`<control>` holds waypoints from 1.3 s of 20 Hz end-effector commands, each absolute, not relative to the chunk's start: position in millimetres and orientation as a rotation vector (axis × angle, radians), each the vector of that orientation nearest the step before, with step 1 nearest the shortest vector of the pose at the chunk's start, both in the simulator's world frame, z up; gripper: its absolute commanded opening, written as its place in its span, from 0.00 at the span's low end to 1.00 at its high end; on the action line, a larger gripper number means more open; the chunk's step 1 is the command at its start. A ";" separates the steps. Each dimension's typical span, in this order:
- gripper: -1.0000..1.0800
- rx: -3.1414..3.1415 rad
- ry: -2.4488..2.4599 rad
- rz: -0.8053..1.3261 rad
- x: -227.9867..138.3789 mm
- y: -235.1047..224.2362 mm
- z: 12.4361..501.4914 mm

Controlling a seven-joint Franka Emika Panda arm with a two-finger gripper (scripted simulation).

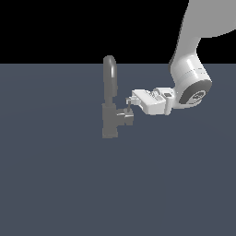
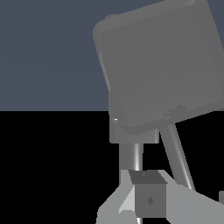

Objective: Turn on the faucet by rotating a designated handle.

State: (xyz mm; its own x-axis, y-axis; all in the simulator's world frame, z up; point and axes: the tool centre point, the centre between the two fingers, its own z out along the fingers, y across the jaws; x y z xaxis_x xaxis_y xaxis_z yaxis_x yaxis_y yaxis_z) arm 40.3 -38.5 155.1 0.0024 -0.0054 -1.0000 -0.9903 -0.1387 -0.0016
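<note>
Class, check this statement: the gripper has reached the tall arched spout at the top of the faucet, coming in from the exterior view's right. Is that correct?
Not quite. The gripper comes in from the exterior view's right, but it is at the handle low on the side of the faucet, not at the arched spout. The exterior view shows this.

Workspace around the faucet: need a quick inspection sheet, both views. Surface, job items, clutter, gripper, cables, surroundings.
Surface: flat dark blue-grey floor, uniform, no marks seen.
Job's things: faucet stands upright, blocky grey body with a tall arched spout on top. The handle sticks out of the body toward the exterior view's right, with a thin upright pin on it.
Clutter: nothing seen.
Gripper: the gripper reaches in horizontally from the exterior view's right, fingertips at the handle's pin. Open or shut, and whether it touches, cannot be told.
Cables: nothing seen.
Surroundings: plain black backdrop above the floor's edge; white arm comes down from the upper right of the exterior view.
</note>
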 end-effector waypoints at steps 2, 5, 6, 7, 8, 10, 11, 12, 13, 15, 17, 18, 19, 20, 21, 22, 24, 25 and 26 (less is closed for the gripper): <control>0.00 -1.312 1.144 1.321 29.4 -40.5 155.0; 0.00 -1.317 1.141 1.308 29.8 -40.2 154.2; 0.00 -1.316 1.141 1.309 26.5 -40.7 152.3; 0.00 -1.316 1.141 1.310 23.2 -41.2 150.5; 0.00 -1.316 1.141 1.311 19.8 -41.7 148.6; 0.00 -1.315 1.142 1.313 12.9 -42.7 144.8; 0.00 -1.315 1.142 1.314 9.4 -43.2 142.8; 0.00 -1.314 1.142 1.314 5.8 -43.8 141.0; 0.00 -1.314 1.142 1.316 2.3 -44.3 139.0; 0.00 -1.313 1.143 1.317 -5.0 -45.4 134.9; 0.00 -1.312 1.143 1.319 -12.5 -46.6 130.8; 0.00 -1.312 1.143 1.320 -16.3 -47.2 128.7; 0.00 -1.312 1.143 1.320 -16.3 -47.2 128.7; 0.00 -1.331 1.124 1.292 -3.0 -44.7 144.0; 0.00 -1.329 1.126 1.295 -5.7 -45.2 136.8; 0.00 -1.327 1.128 1.298 -8.5 -45.6 129.7; 0.00 -1.323 1.132 1.304 -14.0 -46.6 115.5; 0.00 -1.321 1.134 1.307 -16.7 -47.0 108.5; 0.00 -1.320 1.136 1.310 -19.5 -47.5 101.6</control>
